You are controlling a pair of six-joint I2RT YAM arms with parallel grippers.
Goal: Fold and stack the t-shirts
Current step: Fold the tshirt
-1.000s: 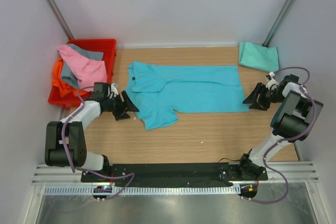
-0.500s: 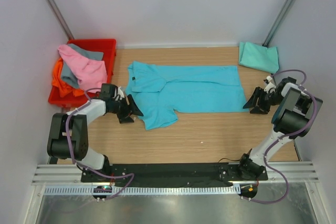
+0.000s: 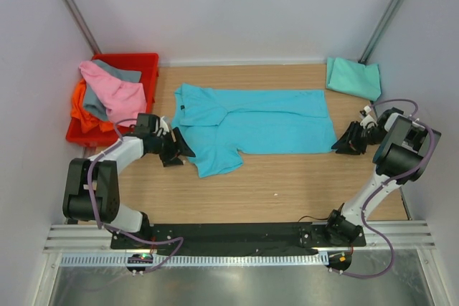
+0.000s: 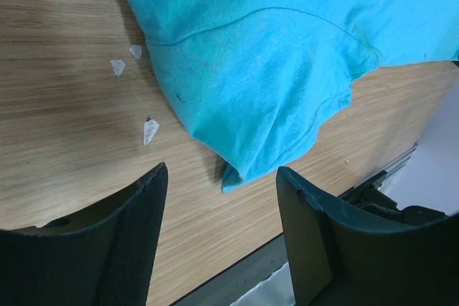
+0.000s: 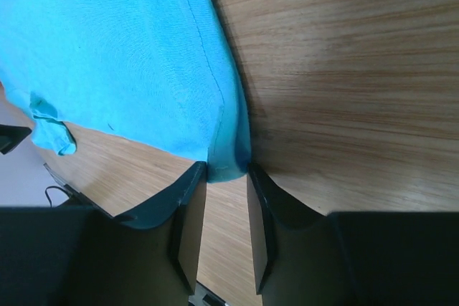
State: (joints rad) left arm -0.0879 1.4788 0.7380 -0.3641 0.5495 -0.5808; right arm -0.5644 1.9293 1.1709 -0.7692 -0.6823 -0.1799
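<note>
Holding pink t-shirt point(image 3: 115, 91), grey t-shirt point(image 3: 120, 71) & orange t-shirt point(image 3: 80, 109), red crate point(image 3: 148, 62) sits behind left end effector point(image 3: 181, 150), jaws apart, empty. Right end effector point(image 3: 340, 145) is closing on turquoise t-shirt point(image 3: 265, 123) at corner; crate floor hidden.

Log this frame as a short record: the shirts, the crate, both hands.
spread: bright turquoise-blue cloth t-shirt, on light wooden table
folded: paler mint-teal cloth t-shirt, far right corner
crate: red plastic crate, far left, holding pink shirt, grey shirt, orange shirt
left hand: open, at near sleeve
right hand: jaws narrow around hem corner, grip unclear
</note>
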